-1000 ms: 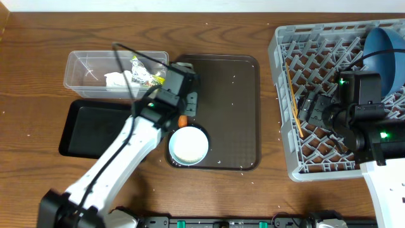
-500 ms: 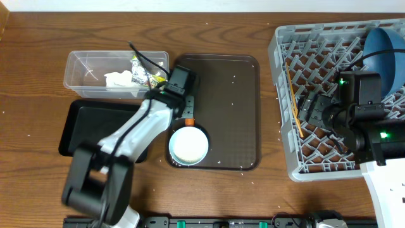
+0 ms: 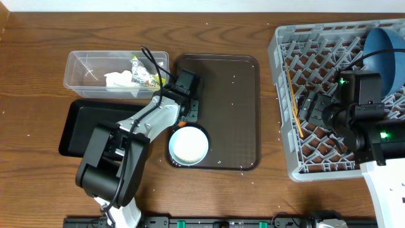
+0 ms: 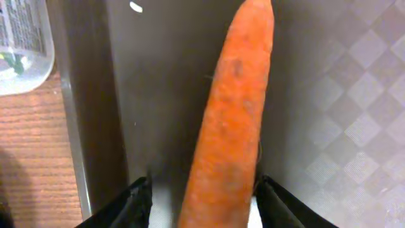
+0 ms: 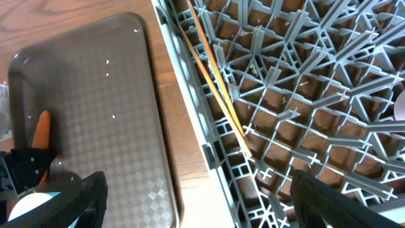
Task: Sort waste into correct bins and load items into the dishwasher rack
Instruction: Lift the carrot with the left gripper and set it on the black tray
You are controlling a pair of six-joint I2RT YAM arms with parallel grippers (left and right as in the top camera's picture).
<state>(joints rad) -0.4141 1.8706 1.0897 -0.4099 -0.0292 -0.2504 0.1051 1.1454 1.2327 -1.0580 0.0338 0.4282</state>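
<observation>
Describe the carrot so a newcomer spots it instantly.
Find the dark brown serving tray mid-table. At its left edge, next to the white bowl, the carrot lies between the left gripper's fingers. It's the only orange thing there, long and tapered.

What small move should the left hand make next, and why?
Probably open the left hand a bit more and lift it away from the carrot. The wrist view shows the carrot lying on the brown tray between the two fingers, with a gap visible on at least one side, so it seems set down and no longer gripped.
</observation>
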